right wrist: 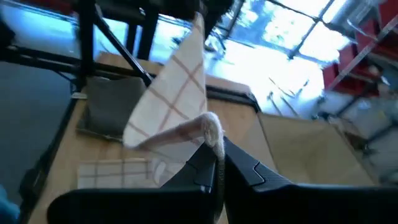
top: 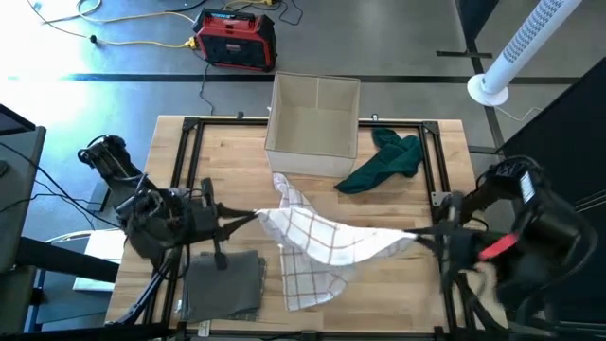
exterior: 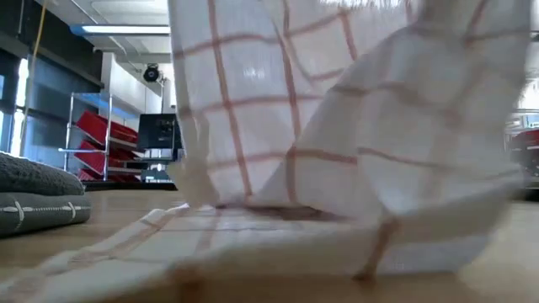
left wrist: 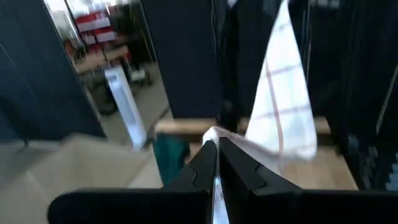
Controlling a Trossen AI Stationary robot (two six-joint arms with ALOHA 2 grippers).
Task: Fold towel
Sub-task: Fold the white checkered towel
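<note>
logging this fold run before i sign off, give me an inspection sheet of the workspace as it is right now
surface: light wooden table top inside a black metal frame.
job's things: white cloth towel with thin red checks, stretched between both grippers, its lower part draped on the wood.
clutter: dark green crumpled cloth at the far right; folded grey towel at the near left; open beige cardboard box at the far edge.
grippers: left gripper shut on one towel corner; right gripper shut on the opposite corner.
cables: yellow cable and dark leads on the floor beyond the table.
surroundings: red and black case and white perforated tower fan on the floor.
</note>
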